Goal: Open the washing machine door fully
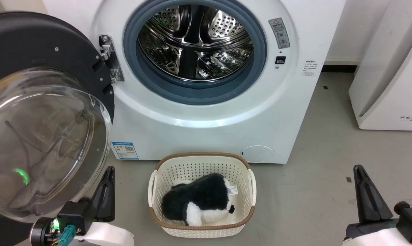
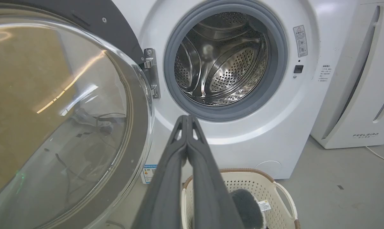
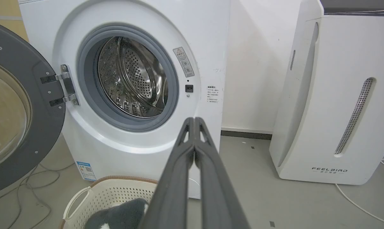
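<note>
Jaws pressed together and empty on both the left gripper [image 2: 187, 118] and the right gripper [image 3: 194, 119]. The washing machine door [image 1: 38, 136] stands swung out on its hinge [image 1: 107, 56] from the washing machine [image 1: 192, 130], just beside the left gripper on its left. The left arm is nearer and the right gripper is well apart.

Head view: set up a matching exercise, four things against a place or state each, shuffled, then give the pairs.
1 washing machine door
2 basket
3 plush toy
4 left claw

A shut, holding nothing
B swung wide open
C on the floor before the washing machine
D lying in the basket

Pairs: 1-B, 2-C, 3-D, 4-A
</note>
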{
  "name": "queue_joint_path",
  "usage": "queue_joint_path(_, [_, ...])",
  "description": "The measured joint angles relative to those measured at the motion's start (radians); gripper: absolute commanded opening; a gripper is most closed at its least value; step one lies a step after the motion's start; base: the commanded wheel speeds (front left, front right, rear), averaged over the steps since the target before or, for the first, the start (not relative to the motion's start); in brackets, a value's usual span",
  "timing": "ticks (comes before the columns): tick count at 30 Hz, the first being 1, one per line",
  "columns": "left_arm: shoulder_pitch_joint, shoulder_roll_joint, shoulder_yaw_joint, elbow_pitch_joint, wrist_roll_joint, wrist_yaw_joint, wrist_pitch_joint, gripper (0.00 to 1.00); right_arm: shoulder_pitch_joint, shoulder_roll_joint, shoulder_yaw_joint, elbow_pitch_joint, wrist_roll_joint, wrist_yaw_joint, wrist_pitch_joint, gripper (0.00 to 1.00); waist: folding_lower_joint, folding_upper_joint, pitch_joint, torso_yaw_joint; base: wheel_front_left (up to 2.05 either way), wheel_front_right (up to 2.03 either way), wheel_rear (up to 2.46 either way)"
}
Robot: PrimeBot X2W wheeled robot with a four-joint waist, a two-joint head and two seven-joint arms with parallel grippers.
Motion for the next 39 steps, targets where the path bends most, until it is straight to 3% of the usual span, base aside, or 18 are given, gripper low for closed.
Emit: queue_joint_path(39, [0.0,-0.007,-0.017,-0.022,0.019,0.028,0.079,0.0,-0.02,0.0,0.034,0.024,-0.027,0.0,0.079,0.0,0.0,0.0,-0.003,-0.017,0.0,0.0,0.0])
